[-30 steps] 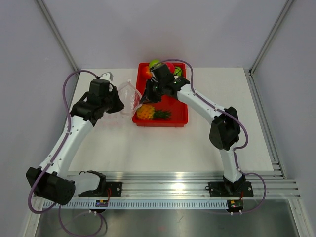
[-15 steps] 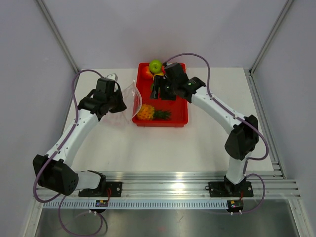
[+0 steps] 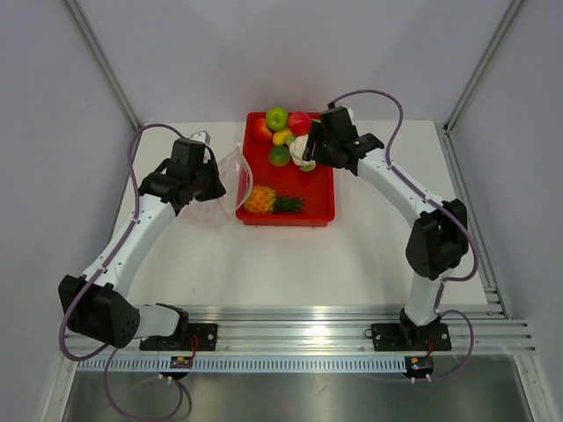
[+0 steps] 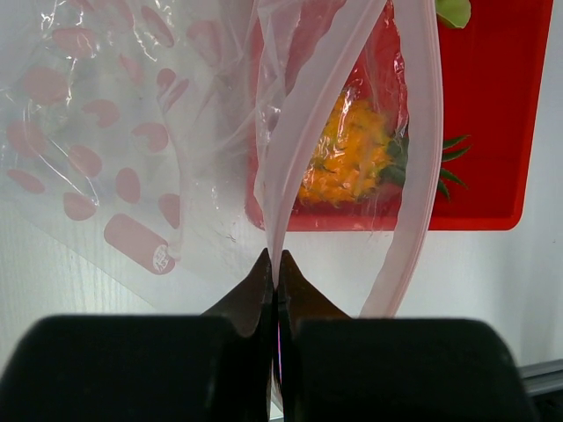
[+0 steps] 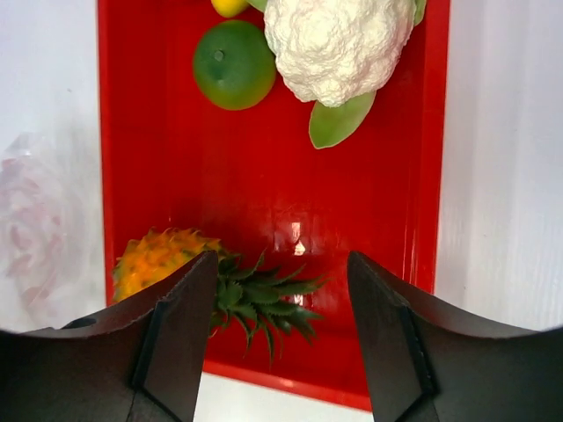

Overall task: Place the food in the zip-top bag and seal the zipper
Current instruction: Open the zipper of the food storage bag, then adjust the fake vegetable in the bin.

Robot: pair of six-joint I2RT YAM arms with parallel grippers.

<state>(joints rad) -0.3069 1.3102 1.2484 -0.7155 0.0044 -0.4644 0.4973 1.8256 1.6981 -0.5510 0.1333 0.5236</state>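
Observation:
The zip-top bag (image 3: 230, 176) (image 4: 132, 114) hangs clear and crinkly at the red tray's left edge, its mouth gaping. My left gripper (image 3: 211, 180) (image 4: 275, 264) is shut on one lip of the zipper (image 4: 420, 132). The food lies in the tray: pineapple (image 3: 264, 200) (image 5: 163, 259), cauliflower (image 3: 301, 156) (image 5: 339, 40), a green round fruit (image 3: 279, 156) (image 5: 233, 63), and more round fruits at the far end, among them a green apple (image 3: 277, 117). My right gripper (image 3: 311, 149) (image 5: 281, 272) hovers open over the tray beside the cauliflower, holding nothing.
The red tray (image 3: 321, 207) (image 5: 422, 176) sits at the middle back of the white table. Grey walls and metal posts close in the back and sides. An aluminium rail (image 3: 308, 316) with the arm bases runs along the near edge.
My right gripper has opened and pulled away from the bag's mouth, moving right and back over the tray. The left arm lowered the bag's mouth slightly, then held still.

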